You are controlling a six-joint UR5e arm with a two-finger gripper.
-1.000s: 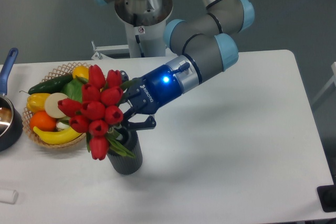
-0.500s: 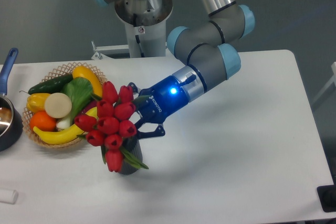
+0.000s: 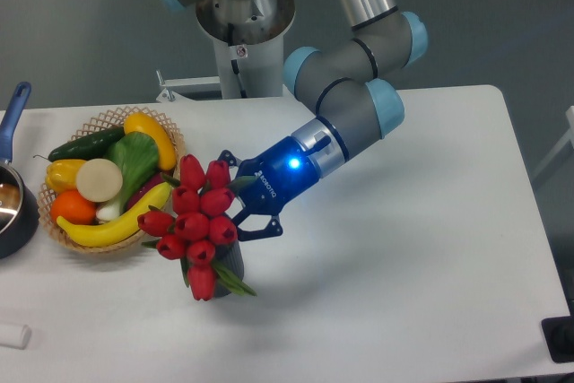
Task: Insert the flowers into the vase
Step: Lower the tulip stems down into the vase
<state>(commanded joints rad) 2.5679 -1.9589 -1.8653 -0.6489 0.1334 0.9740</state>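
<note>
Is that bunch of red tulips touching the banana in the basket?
Cannot tell. The single camera view shows the flowers overlapping the banana tip, but one may simply sit in front of the other; no gap or contact shows plainly.

Glossy plastic-looking red flowers [image 3: 196,224], matt dark ribbed vase [image 3: 232,262], woven wicker basket [image 3: 101,118], smooth white table [image 3: 430,248].

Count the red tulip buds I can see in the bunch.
About 10, all in one tight bunch of flowers over the vase: two on top, three in the next row, about four below, one hanging lowest. More may be hidden behind.
</note>
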